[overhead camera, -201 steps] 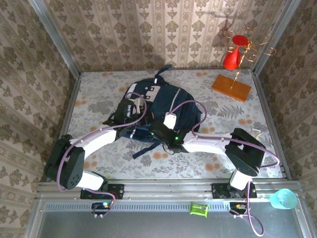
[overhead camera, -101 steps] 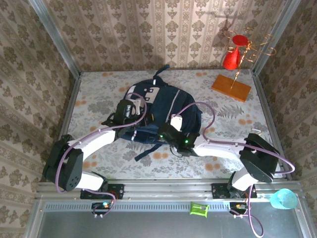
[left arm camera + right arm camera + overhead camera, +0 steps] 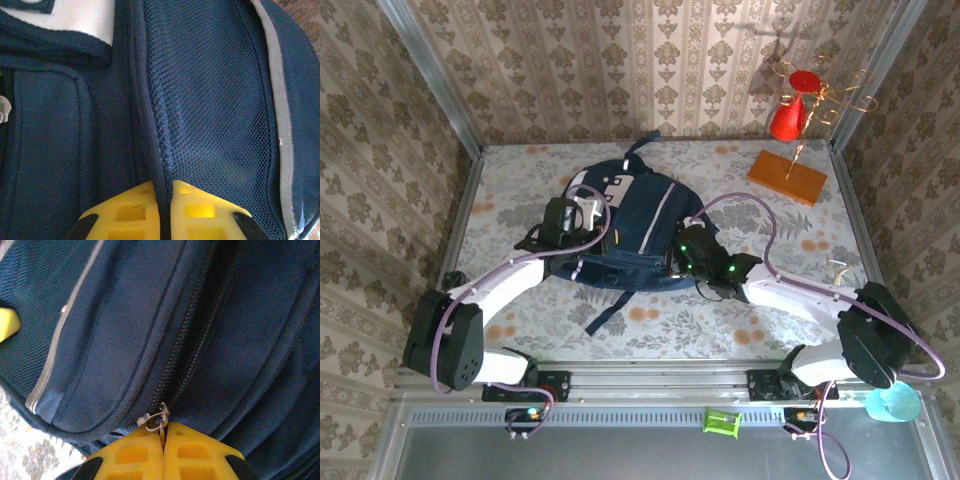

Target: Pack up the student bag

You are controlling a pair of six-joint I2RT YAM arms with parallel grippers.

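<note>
Left arm (image 3: 510, 285): runs from its base at the near left corner, white forearm angled forward and inward.
Left gripper (image 3: 162, 196): yellow fingers pressed together, pinching a raised seam of the student bag (image 3: 210, 115) between the tips.
Right arm (image 3: 790, 297): elbow folded low at the near right, forearm stretched leftward and slightly forward.
Right gripper (image 3: 163, 434): yellow fingers closed flush, with the zipper pull (image 3: 159, 419) caught at their tips.
Spacing: the grippers are apart, the right one slightly nearer the bases.
</note>
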